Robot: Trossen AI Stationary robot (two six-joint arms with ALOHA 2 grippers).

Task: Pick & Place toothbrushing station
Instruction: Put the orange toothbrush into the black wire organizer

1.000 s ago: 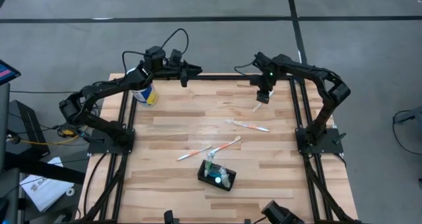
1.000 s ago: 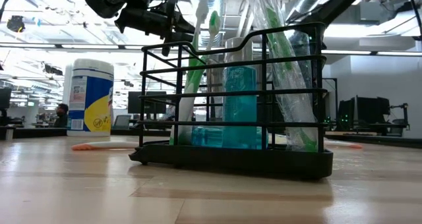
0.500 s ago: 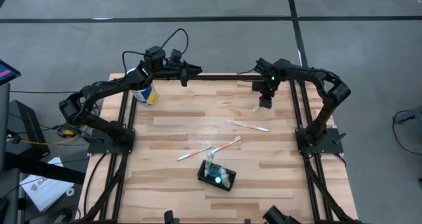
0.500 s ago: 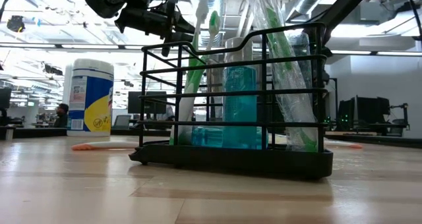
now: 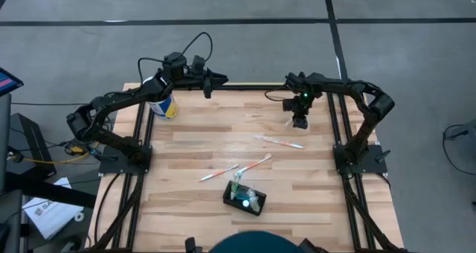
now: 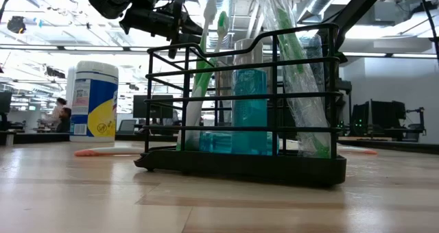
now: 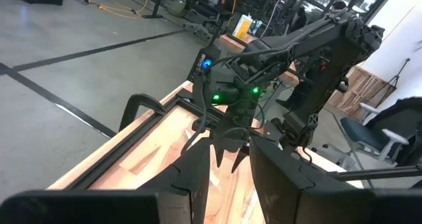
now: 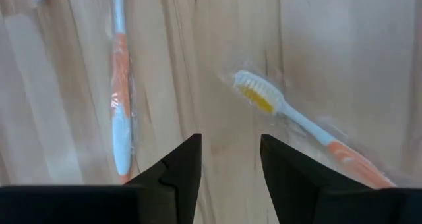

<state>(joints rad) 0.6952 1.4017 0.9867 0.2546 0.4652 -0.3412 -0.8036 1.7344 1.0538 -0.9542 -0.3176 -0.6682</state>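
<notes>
Standing near the table's near edge, a little right of centre: the toothbrushing station (image 5: 244,198), a black wire caddy already holding green brushes and a blue-green bottle.

Handling, as I judge it: rigid wire frame, light in itself, top-heavy with tall contents, so likely to tip if nudged low or lifted askew. The raised top rail looks the soundest place to take hold; the thin bars offer little surface and could slip between narrow fingers.

Loose stock on the boards: one toothbrush (image 5: 280,141) with an orange handle right of centre, two more (image 5: 256,164) (image 5: 218,173) lying just beyond the station.

Right gripper (image 5: 299,122): hanging over the far-right part of the table, fingers apart, nothing between them. Left gripper (image 5: 216,79): waiting above the far edge, beside the white-lidded canister (image 5: 161,104) at the far-left corner, fingers a little apart and empty.

Views compared: the overhead view alone gives the whole layout and both arms. The low view shows the station (image 6: 241,103) close up, bar by bar, with its contents upright, which the overhead cannot. The right wrist view shows the bristled head of a brush (image 8: 257,94) and clear wrapping round it. The left wrist view looks across at the other arm, not at the station.
</notes>
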